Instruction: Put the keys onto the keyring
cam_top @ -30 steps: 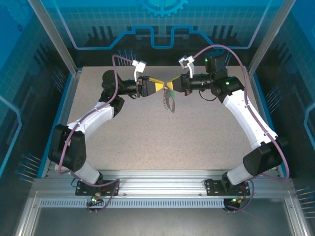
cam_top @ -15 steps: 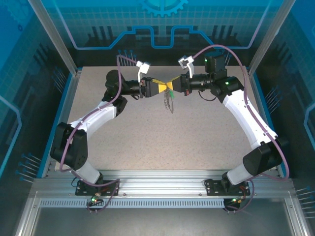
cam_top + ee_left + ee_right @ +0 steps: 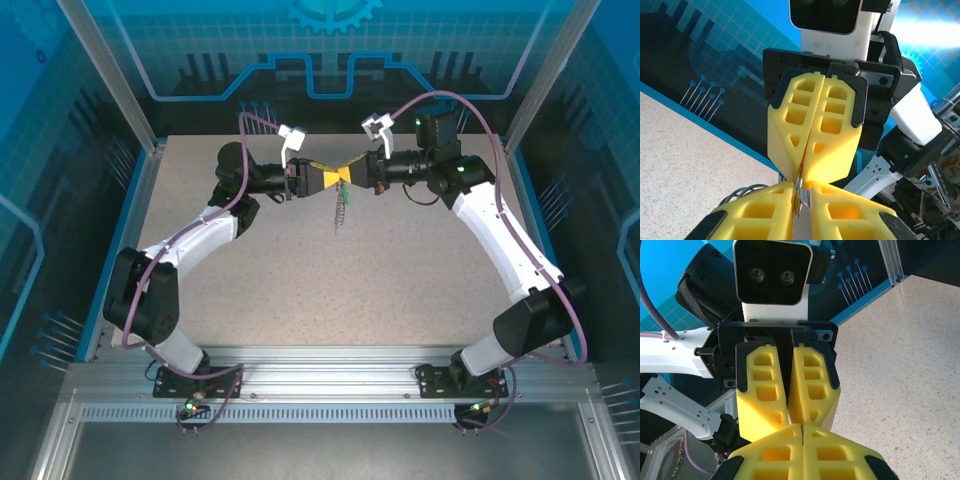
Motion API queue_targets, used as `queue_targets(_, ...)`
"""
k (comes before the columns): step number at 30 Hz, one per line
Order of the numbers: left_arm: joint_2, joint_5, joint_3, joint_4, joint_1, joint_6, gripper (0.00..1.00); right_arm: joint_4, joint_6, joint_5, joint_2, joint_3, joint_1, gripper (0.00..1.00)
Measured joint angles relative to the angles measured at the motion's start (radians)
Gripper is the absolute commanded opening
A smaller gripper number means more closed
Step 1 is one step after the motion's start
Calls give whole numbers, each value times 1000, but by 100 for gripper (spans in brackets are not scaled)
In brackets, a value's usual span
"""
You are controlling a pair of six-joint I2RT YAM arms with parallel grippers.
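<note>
Two grippers (image 3: pixel 336 177) (image 3: pixel 351 175), one keyring (image 3: pixel 341 207)

Left tool (image 3: pixel 337 177) facing right tool (image 3: pixel 352 175) above table (image 3: pixel 300 290), keyring (image 3: pixel 799 192) between (chain (image 3: pixel 341 208) hanging below)

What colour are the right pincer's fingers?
Bright yellow fingers on the right pincer, in black holders; clearest in left wrist view.

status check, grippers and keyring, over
left gripper, right gripper tip to tip, right shut on keyring, left still closing. chain dangles below. nothing blocking, over
</note>
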State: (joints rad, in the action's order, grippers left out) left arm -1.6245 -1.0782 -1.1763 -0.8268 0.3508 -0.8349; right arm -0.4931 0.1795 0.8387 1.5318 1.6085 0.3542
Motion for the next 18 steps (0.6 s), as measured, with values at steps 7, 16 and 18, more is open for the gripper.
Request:
queue_targets(7,-3,4,0,-8,0,0,0,5,6,-1,0,0,-1,10)
queue_targets(16,-14,45,1,-104,15,-41,0,140,113,-48,-58,-94,-30,41)
queue_targets(18,-17,56,2,-123,23,-56,0,183,148,-67,-105,-145,-42,43)
